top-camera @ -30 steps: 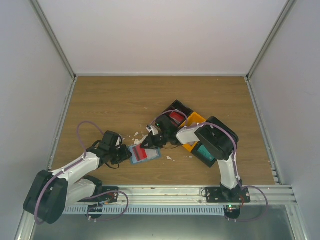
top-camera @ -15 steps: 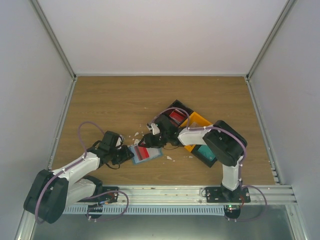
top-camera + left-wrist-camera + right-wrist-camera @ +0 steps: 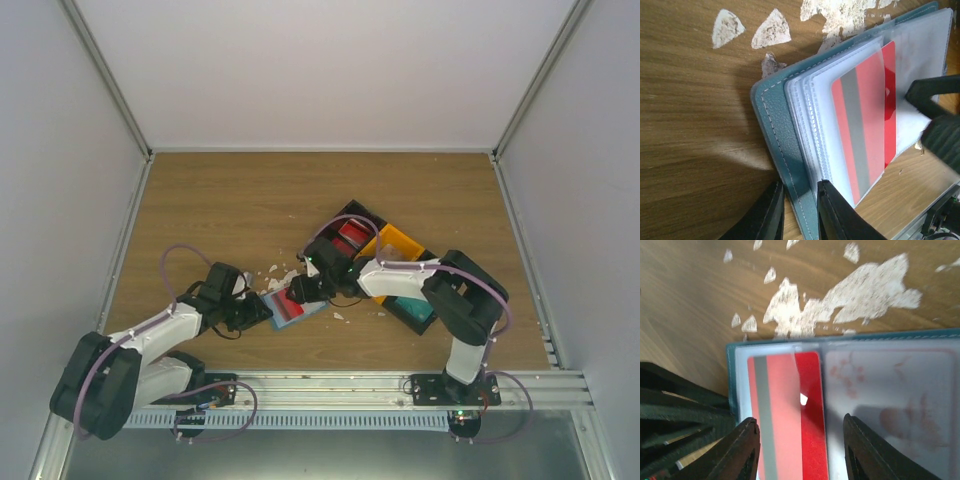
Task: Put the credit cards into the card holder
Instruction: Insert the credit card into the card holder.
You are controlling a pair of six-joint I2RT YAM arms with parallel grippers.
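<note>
- Top view: left tool (image 3: 262,314) is clamping the left edge of the card holder (image 3: 306,313). The card holder is lying open on the table (image 3: 220,210), near the front edge, between the 2 arms.
- Top view: right tool (image 3: 297,293) is hovering over the far side of the card holder, above a red card (image 3: 284,303) lying on the open page. White scraps (image 3: 278,272) are lying just behind it.
- Top view: black tray (image 3: 367,215), orange tray (image 3: 400,238) and teal block (image 3: 418,310) are sitting right of the card holder, partly hidden by the right arm. The black tray is holding something red, too small to identify.
- Left wrist: left tool (image 3: 800,215) is pinching the teal cover of the card holder (image 3: 772,130), jaws narrow, 1 finger on each side of the stitched edge.
- Left wrist: red card (image 3: 862,130), with 1 dark stripe, is lying on the stack of sleeves. Most of it is showing pale under a clear sleeve (image 3: 815,100), with 1 bright strip uncovered. 2 dark fingers of the right tool are reaching in at the right edge.
- Right wrist: right tool (image 3: 800,455) is standing wide, gripping nothing, fingers straddling the red card (image 3: 785,410) from above.
- Right wrist: red card is sitting in the left page of the card holder (image 3: 865,334), striped side nearest the left tool, whose dark body is filling the lower left corner.
</note>
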